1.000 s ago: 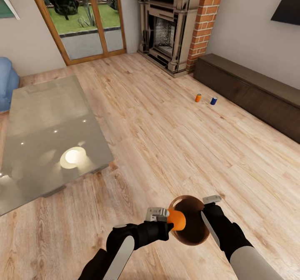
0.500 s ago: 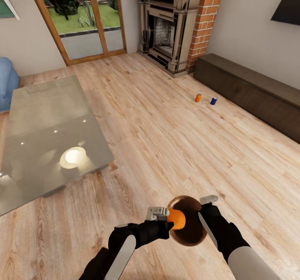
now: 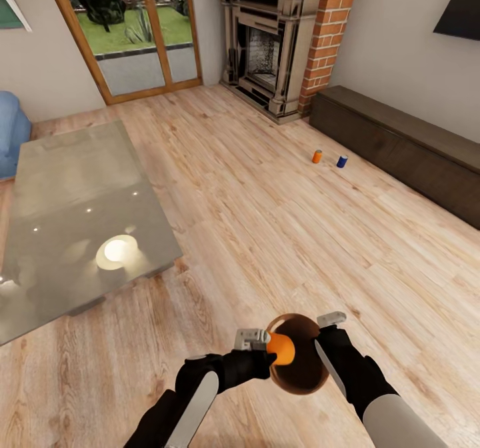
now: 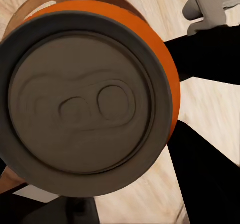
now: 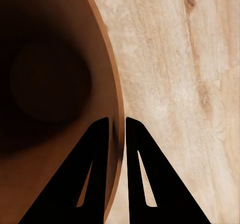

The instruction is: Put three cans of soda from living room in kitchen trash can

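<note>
Soda can, orange, sits clamped in the left gripper right over the mouth of the trash can, at the near-left part of the rim. The right gripper pinches that bin's wall at the rim, one finger inside the tan-brown interior and one outside, so the bin hangs off the floor from the right arm. In the left wrist view the can's grey top faces the camera, so its long axis runs along the fingers, pointing down into the bin opening. By my reading, the coming move turns on this: the can is already above the opening, and letting go should drop it straight in, provided its far end clears the rim.

Two more cans, a second orange can and a blue can, stand upright on the light wood floor, well beyond the bin and near the long dark cabinet. Beyond the cabinet's end stands the brick fireplace; a glass table lies well to the bin's left.
</note>
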Motion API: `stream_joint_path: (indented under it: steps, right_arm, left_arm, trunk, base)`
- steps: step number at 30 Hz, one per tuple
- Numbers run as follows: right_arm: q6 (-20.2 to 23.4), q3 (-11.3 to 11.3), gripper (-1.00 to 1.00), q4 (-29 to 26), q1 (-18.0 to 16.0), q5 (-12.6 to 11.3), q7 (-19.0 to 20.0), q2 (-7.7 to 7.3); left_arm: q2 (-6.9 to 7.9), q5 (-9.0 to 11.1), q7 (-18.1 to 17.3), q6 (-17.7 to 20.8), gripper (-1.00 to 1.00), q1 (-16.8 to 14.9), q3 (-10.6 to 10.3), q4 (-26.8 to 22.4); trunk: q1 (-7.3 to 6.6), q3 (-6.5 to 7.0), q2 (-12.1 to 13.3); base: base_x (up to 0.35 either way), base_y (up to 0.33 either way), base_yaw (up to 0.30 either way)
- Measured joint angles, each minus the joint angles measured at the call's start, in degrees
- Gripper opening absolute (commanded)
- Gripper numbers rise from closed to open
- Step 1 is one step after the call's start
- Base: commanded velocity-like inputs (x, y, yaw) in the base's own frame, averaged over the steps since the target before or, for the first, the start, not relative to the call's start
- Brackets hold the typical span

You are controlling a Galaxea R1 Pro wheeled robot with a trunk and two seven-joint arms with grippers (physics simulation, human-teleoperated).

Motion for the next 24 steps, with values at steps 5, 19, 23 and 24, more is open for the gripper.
stream_joint_path:
  steps: [5, 19, 23, 24]
  right_arm:
    - [-0.03, 0.02, -1.0, -0.22, 0.0, -0.14, 0.23, 0.01]
    - [0.16, 0.36, -1.0, -0.47, 0.01, -0.23, 0.02, 1.67]
    - [0.33, 1.26, -1.0, -0.47, 0.05, 0.15, -0.03, 1.81]
    - [0.32, 1.4, -1.0, -0.46, 0.06, -0.1, -0.01, 1.82]
  left_arm:
    - [-0.01, -0.02, 0.05, -1.04, -1.0, -0.65, 0.0, 1.6]
    - [-0.21, 0.02, 0.09, -3.69, -1.0, -2.09, 0.0, 5.16]
    - [-0.4, 0.02, 0.13, -4.73, -1.0, -2.3, 0.0, 6.16]
    - [-0.41, 0.03, 0.14, -4.83, -1.0, -2.31, 0.0, 6.23]
  trunk:
    - [0.0, 0.05, 0.0]
    - [0.0, 1.14, 0.0]
    - [0.0, 1.5, 0.0]
    - [0.0, 1.59, 0.0]
  base:
    - [0.0, 0.0, -0.037]
    - [0.0, 0.0, -0.046]
    - [0.0, 0.0, -0.001]
    - [0.0, 0.0, 0.0]
